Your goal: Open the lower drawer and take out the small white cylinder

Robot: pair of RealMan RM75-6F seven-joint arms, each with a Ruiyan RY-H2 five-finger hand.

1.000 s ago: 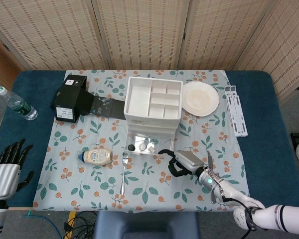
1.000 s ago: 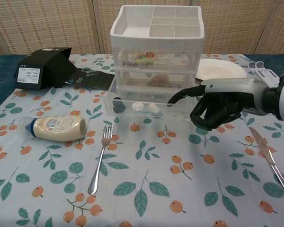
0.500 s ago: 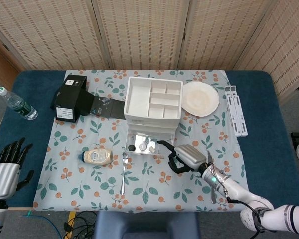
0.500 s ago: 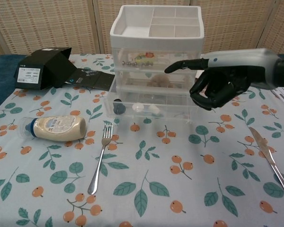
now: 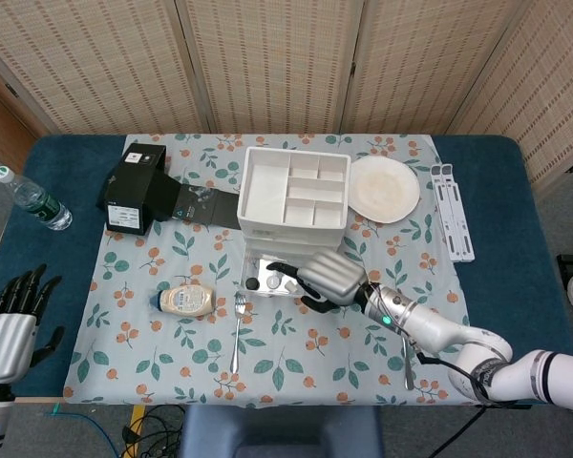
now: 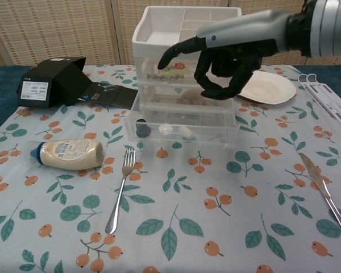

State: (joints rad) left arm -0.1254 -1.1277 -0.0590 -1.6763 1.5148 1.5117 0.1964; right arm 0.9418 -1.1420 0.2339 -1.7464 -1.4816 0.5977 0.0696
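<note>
The white drawer unit (image 5: 294, 200) stands mid-table with its clear lower drawer (image 6: 216, 135) pulled out. Inside lie a dark round piece (image 6: 141, 129), the small white cylinder (image 6: 166, 129) and another pale piece (image 6: 186, 131). My right hand (image 6: 223, 58) hovers above the open drawer, in front of the unit's upper drawers. One finger points left, the rest curl downward, and it holds nothing. In the head view the right hand (image 5: 320, 277) covers the drawer's right part, with the cylinder (image 5: 273, 282) just left of it. My left hand (image 5: 10, 322) is open over the table's left front corner.
A mayonnaise bottle (image 6: 65, 153) and a fork (image 6: 120, 190) lie in front-left of the drawer. A knife (image 6: 324, 190) is at the right, with a plate (image 6: 267, 85) behind it. A black box (image 6: 51, 79) sits at the left, and a water bottle (image 5: 33, 200) at the far left edge.
My right hand has risen from above the table right of the drawer and swung left, over the open drawer. The left hand and the drawer have not moved.
</note>
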